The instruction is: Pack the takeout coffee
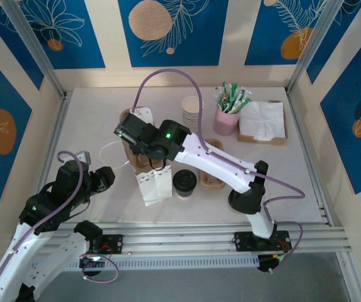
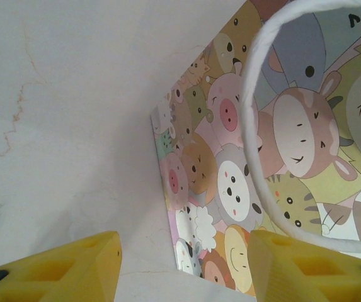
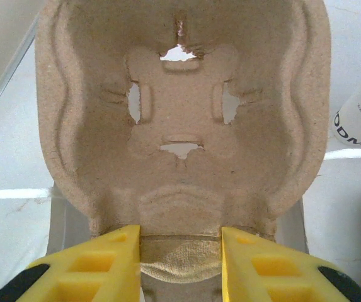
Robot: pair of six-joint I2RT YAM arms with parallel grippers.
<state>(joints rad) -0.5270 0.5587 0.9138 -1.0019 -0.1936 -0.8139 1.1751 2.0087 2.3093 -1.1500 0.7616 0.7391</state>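
Reaching in from the near right across the white bench (image 1: 92, 126) with the right hand (image 3: 180, 248), clamped on the lower edge of a brown pulp carrier (image 3: 180, 100) and holding it raised left of centre. From the right wrist, looking straight into an empty carrier slot with notched cut-outs, yellow fingers (image 3: 98, 267) pressed to either side of the rim.

At near left, hovering with the left hand (image 2: 183, 264), fingers well apart and gripping nothing. Just beyond it, a paper bag (image 2: 230, 163) printed with cartoon animals, its white loop handle (image 2: 256, 126) curving across the print.

At centre of the bench, standing upright under its black lid and outside the carrier: the takeout coffee (image 1: 184, 181), just right of the bag and on the near side of the right forearm.

Along the far side, well apart from both hands: a stack of lidless pale cups (image 1: 191, 112), a pink cup (image 1: 226, 121) stuffed with sachets, and a brown tray (image 1: 280, 139) of white napkins.
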